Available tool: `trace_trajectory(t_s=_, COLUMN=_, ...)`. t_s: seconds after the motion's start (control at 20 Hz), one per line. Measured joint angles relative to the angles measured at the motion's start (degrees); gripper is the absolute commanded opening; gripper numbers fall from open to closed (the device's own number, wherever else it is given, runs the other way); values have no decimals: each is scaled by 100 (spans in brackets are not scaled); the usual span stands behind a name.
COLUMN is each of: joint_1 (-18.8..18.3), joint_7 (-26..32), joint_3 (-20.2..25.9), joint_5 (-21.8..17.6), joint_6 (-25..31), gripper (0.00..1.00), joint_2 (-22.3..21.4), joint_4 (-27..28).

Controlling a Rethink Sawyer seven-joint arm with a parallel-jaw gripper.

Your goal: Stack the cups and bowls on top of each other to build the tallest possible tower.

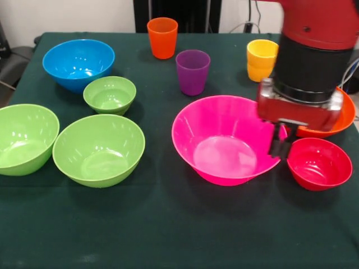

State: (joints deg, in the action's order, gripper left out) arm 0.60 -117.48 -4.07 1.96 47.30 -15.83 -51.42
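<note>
Stacking, nothing stacked yet | gripper [282, 147] low between pink bowl [224, 140] rim and red bowl [318, 163]; we cannot tell its state | other bowls and cups scattered apart | risk, we judge: fingers so near the rim may tip the pink bowl.
</note>
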Motion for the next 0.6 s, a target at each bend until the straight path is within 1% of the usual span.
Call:
trace_trajectory(t_s=0.1, joint_1=175, joint_7=-344, joint_3=-70, joint_5=130, joint_6=-68, gripper=0, joint_2=-22, joint_4=-79)
trace_trajectory(t_s=0.3, joint_1=315, joint_7=-788, joint_3=-174, joint_5=314, joint_6=-149, gripper=0, joint_2=-145, joint_4=-345)
trace_trajectory(t_s=0.35, joint_1=337, joint_7=-997, joint_3=-233, joint_5=392, joint_6=-221, gripper=0, joint_2=-242, joint_4=-533)
trace_trajectory(t_s=0.5, joint_1=330, joint_7=-1208, joint_3=-324, joint_5=450, joint_6=-310, gripper=0, joint_2=-354, joint_4=-746)
trace_trajectory(t_s=0.55, joint_1=307, joint_7=-1383, joint_3=-430, joint_5=479, joint_6=-422, gripper=0, joint_2=-458, joint_4=-941)
trace_trajectory(t_s=0.6, joint_1=294, joint_7=-1441, joint_3=-471, joint_5=482, joint_6=-483, gripper=0, joint_2=-498, joint_4=-1014)
